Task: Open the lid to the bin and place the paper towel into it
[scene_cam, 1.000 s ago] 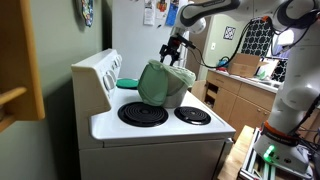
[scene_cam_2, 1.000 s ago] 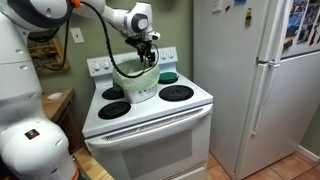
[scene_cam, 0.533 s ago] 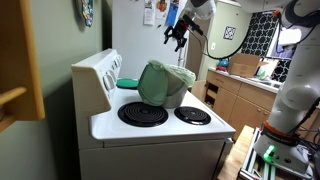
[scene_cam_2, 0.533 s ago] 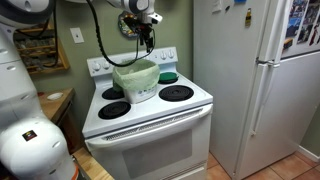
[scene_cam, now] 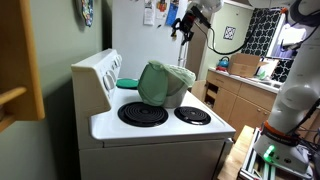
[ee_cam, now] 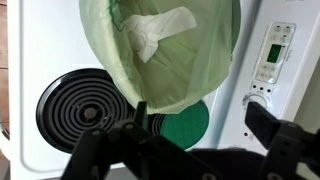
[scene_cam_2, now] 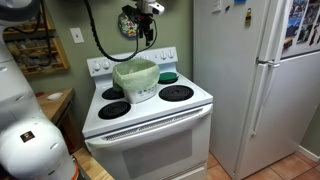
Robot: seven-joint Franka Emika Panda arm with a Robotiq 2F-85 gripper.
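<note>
The pale green bin stands on the white stove between the burners and also shows in the other exterior view. Its liner bag is folded over the rim and hangs down the bin's side. In the wrist view the bin is seen from above, with the white paper towel lying crumpled inside it. My gripper hangs well above the bin in both exterior views. Its fingers are spread apart and hold nothing.
A flat teal disc lies on the stove top behind the bin. Black coil burners surround the bin. The stove's control panel is at the back. A white fridge stands beside the stove, and a wooden counter is nearby.
My gripper has risen from the bin's rim to well above it, open and empty. The bin and the paper towel in it have not moved.
</note>
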